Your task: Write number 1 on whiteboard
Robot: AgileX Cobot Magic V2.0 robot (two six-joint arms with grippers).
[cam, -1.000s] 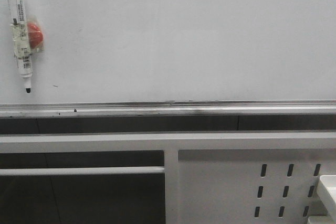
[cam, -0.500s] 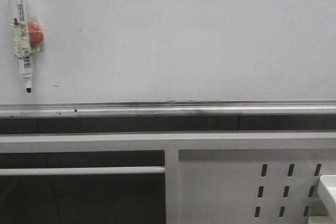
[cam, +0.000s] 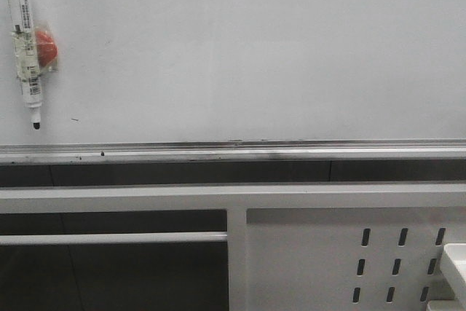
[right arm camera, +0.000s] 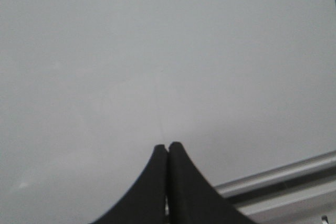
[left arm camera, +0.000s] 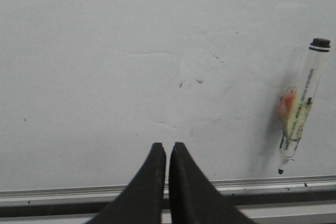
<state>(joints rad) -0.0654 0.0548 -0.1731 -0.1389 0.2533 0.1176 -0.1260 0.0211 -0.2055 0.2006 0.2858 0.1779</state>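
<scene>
The whiteboard is glossy white with a silver bottom rail. No dark vertical stroke of a number 1 shows on it in any view, only tiny specks and faint smudges. A white marker pen, black tip down, hangs at the board's far left with a red round magnet taped to it. It also shows in the left wrist view. My left gripper is shut and empty, facing the board, with the pen off to one side. My right gripper is shut and empty, facing bare board.
Below the rail a white metal frame runs across, with a perforated panel at the lower right and a horizontal bar at the lower left. A white object's corner shows at the right edge.
The pen sits a few pixels further left in the front view. Nothing else has visibly changed.
</scene>
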